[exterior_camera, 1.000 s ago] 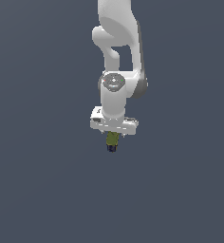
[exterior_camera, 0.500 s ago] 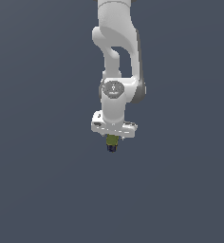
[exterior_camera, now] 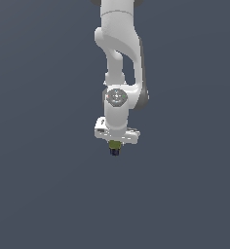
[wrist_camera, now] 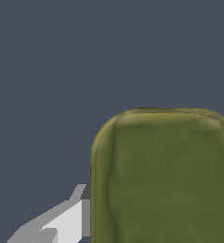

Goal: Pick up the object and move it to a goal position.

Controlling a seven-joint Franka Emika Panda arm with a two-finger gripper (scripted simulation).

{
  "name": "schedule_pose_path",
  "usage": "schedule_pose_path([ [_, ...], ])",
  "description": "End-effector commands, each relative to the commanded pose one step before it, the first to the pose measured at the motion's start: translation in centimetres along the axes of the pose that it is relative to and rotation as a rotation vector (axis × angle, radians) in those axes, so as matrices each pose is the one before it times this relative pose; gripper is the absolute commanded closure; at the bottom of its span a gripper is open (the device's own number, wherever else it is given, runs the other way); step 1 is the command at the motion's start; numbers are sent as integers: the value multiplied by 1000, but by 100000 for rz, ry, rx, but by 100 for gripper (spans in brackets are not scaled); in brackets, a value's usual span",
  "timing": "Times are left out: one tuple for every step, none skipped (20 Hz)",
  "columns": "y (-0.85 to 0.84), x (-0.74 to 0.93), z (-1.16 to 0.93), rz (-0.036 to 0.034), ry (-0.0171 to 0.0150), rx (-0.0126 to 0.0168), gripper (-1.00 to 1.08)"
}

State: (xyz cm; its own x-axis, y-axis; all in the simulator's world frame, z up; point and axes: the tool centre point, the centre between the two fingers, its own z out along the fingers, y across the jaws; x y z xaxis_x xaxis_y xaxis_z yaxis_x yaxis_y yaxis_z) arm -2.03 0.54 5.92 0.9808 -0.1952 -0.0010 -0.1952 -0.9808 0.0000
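Note:
The object, a small tin can [exterior_camera: 115, 147] with an olive-green top and dark navy body, stands below my white gripper [exterior_camera: 115, 146] in the exterior view, still on the ground. The gripper is shut on it; the can is narrower than the gripper's body. In the wrist view the can's olive-green top [wrist_camera: 166, 180] fills much of the picture, and one white finger [wrist_camera: 61, 220] presses against its side. The other finger is out of the picture. No goal marker shows in either view.
A plain dark grey-blue surface [exterior_camera: 39, 194] lies all around the arm. The white arm [exterior_camera: 119, 58] rises straight up from the gripper to the picture's upper edge. Nothing else shows.
The gripper has come down slightly over the can and the wrist has turned a little. The fingers have just closed on the can.

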Motion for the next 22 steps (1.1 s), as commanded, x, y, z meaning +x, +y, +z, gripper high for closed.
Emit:
schedule_pose_path([
  [23, 60, 62, 48, 104, -1, 108],
  [0, 0, 0, 0, 0, 0, 108],
  [0, 0, 0, 0, 0, 0, 108],
  [0, 0, 0, 0, 0, 0, 108],
  [0, 0, 0, 0, 0, 0, 108],
  [0, 0, 0, 0, 0, 0, 108],
  [0, 0, 0, 0, 0, 0, 108],
  [-23, -51, -66, -26, -63, 10, 108],
  [8, 2, -29, 0, 0, 0, 108],
  [23, 5, -88, 0, 0, 0, 108],
  [38, 9, -147, 0, 0, 0, 108],
  [53, 13, -206, 0, 0, 0, 108],
  [68, 17, -266, 0, 0, 0, 108],
  [84, 20, -327, 0, 0, 0, 108],
  [100, 24, -389, 0, 0, 0, 108],
  [116, 29, -453, 0, 0, 0, 108],
  [132, 33, -517, 0, 0, 0, 108],
  [148, 37, -579, 0, 0, 0, 108],
  [163, 41, -640, 0, 0, 0, 108],
  [178, 45, -699, 0, 0, 0, 108],
  [192, 49, -755, 0, 0, 0, 108],
  [206, 53, -810, 0, 0, 0, 108],
])
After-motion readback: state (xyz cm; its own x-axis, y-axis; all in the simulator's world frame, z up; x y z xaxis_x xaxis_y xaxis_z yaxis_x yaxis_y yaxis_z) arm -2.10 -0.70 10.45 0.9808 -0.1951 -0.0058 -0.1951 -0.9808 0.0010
